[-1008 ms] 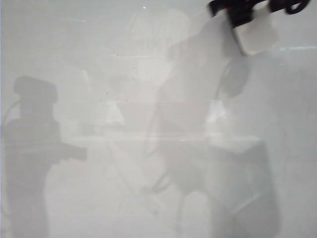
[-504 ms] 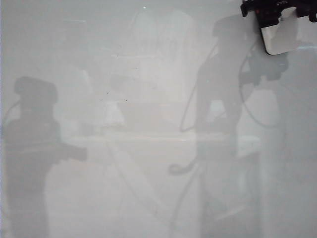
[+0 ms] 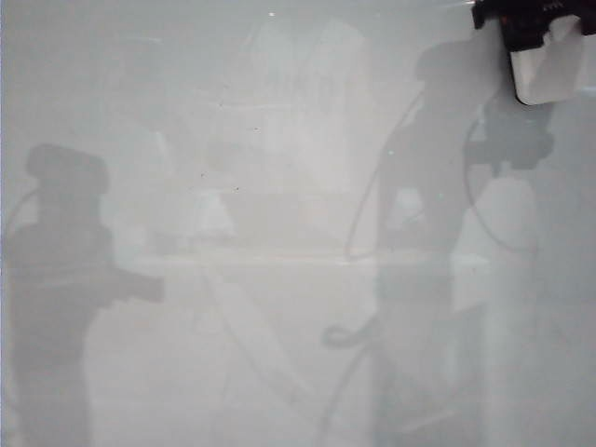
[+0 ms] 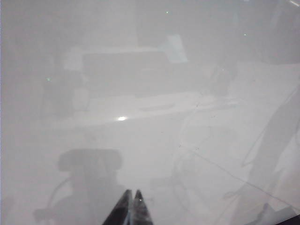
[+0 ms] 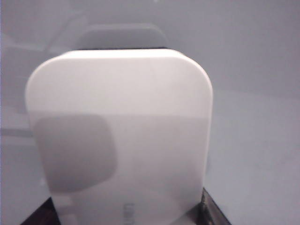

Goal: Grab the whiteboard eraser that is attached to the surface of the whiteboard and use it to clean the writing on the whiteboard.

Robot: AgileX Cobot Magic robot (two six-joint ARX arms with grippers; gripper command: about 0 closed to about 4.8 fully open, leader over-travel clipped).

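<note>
Exterior view: whiteboard (image 3: 233, 279) fills frame, glossy, only grey reflections on it; no blue writing discernible. Right gripper (image 3: 540, 42) at far right corner, clamped on whiteboard eraser (image 3: 548, 70). Left gripper not seen directly, only its shadowy reflection at left.

Left wrist view: left gripper (image 4: 129, 208) over board (image 4: 140, 93), fingertips pressed together, nothing between them.

Right wrist view: eraser (image 5: 119, 136) fills frame, held between dark fingers (image 5: 213, 213), board (image 5: 262, 93) beyond.
</note>
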